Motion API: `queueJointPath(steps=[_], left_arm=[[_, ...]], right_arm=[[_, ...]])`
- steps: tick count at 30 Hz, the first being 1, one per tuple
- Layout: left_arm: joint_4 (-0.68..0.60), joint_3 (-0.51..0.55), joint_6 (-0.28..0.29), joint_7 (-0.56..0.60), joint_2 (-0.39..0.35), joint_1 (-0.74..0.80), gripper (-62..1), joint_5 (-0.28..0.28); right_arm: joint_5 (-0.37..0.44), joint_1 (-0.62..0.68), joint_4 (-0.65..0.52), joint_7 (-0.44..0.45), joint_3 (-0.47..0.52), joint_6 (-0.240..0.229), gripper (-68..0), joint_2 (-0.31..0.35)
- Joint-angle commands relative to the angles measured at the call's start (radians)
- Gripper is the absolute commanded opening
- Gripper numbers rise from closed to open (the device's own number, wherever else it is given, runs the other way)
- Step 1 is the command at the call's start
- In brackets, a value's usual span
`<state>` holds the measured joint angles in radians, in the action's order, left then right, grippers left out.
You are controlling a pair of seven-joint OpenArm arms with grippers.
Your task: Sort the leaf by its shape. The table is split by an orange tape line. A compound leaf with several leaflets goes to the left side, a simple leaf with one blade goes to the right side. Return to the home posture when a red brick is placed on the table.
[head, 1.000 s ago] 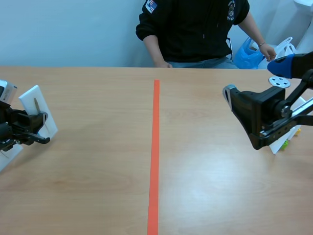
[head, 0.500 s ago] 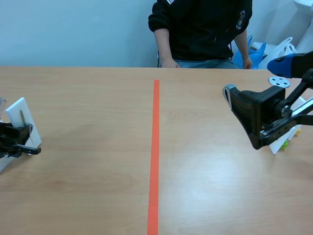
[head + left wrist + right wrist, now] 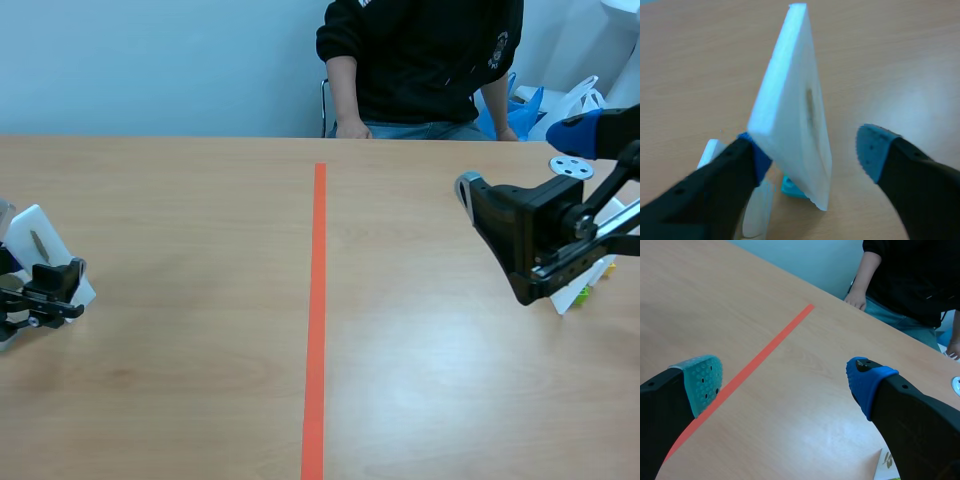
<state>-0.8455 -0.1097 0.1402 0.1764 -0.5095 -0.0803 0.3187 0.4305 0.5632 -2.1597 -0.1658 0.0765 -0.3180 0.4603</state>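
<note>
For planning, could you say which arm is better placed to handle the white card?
Left: the card stands between its open fingers; the right gripper hangs empty beyond the tape line.

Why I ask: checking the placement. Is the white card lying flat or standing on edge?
On edge, tilted: the white card leans against one finger of the left gripper; the other is clear of it.

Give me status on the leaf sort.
Done: the white card with the leaf is far to the left of the orange tape line. In hand: it leans tilted against one pad of the left gripper, whose fingers stand apart, so no grip. Leaf shape too small to judge. The right gripper is open and empty. Left: back off the card; home posture waits on a red brick, none visible.
</note>
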Motion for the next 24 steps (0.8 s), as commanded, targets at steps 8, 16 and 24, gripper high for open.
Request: queueJointPath(steps=[8,16,24], left_arm=[[-0.138,0.015,0.020,-0.011,-0.027,0.038,1.4,0.022],[-0.497,0.076,0.019,-0.046,-0.082,0.220,1.4,0.011],[-0.796,0.224,0.019,-0.046,-0.087,0.414,1.4,0.019]], right_arm=[[0.007,-0.010,-0.002,0.017,0.003,0.003,-16.9,0.013],[0.007,-0.010,-0.002,0.018,0.003,0.003,-16.9,0.013],[0.006,-0.010,-0.002,0.018,0.003,0.003,-16.9,0.013]])
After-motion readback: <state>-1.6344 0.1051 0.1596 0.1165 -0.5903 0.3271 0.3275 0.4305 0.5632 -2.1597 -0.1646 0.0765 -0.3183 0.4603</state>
